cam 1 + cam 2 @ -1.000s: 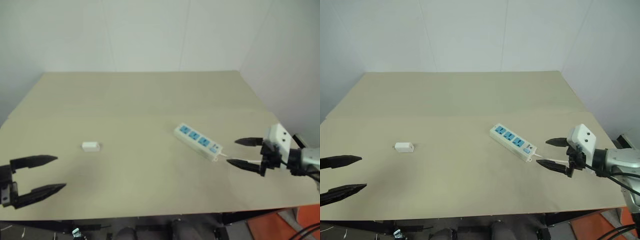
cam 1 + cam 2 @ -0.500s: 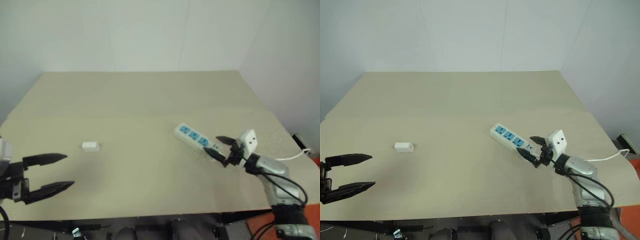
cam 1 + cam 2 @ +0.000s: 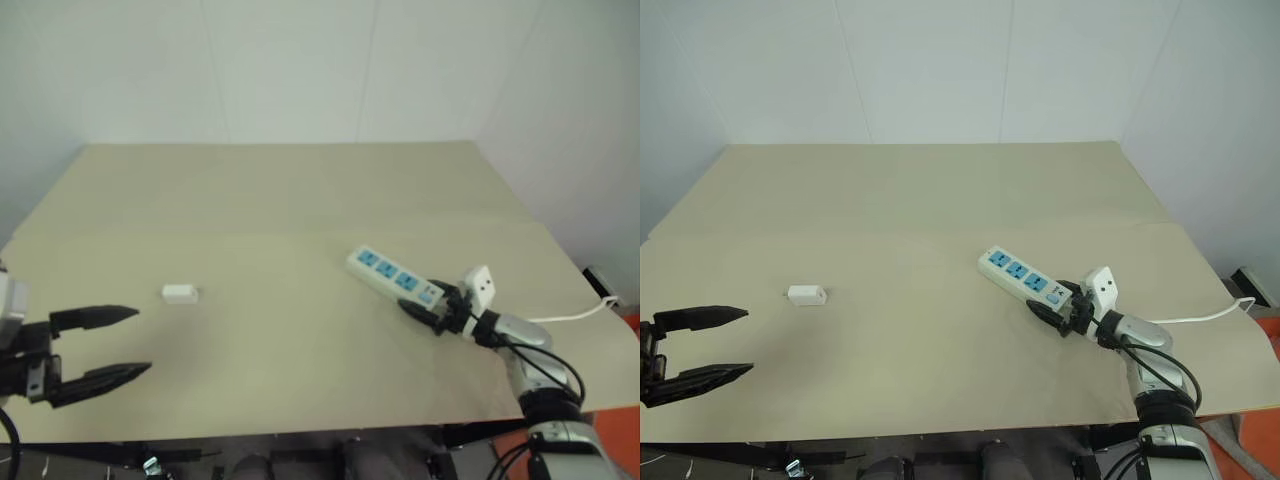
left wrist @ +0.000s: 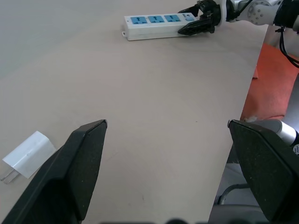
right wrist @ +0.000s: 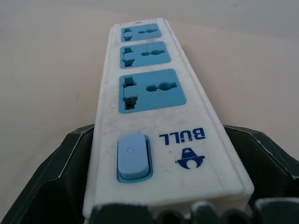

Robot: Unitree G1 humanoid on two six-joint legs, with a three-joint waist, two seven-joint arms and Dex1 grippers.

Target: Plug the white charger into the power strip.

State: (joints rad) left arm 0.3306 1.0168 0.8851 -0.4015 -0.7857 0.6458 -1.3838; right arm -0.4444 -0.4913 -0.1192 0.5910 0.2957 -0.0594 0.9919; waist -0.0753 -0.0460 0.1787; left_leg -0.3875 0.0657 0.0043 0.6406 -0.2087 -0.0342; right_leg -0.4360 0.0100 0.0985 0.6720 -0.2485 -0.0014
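The power strip (image 3: 385,270) lies flat on the table's right half, three blue sockets facing up, switch end nearest me. My right gripper (image 3: 425,305) is low at that switch end, one black finger (image 5: 70,177) pressed against each long side of the strip (image 5: 149,93), shut on it. The white charger (image 3: 181,293) lies on its side on the left half, prongs showing (image 4: 28,154). My left gripper (image 3: 140,341) hovers open and empty near the table's front left edge, short of the charger.
The tan table (image 3: 300,190) runs back to white walls. The strip's thin white cord (image 3: 570,315) trails off the table's right edge. An orange floor patch (image 4: 275,79) lies beyond that edge.
My right gripper dropped and pushed in toward the strip, and its fingers went from spread wide beside the switch end to closed against both sides. The left gripper has moved a little to the right.
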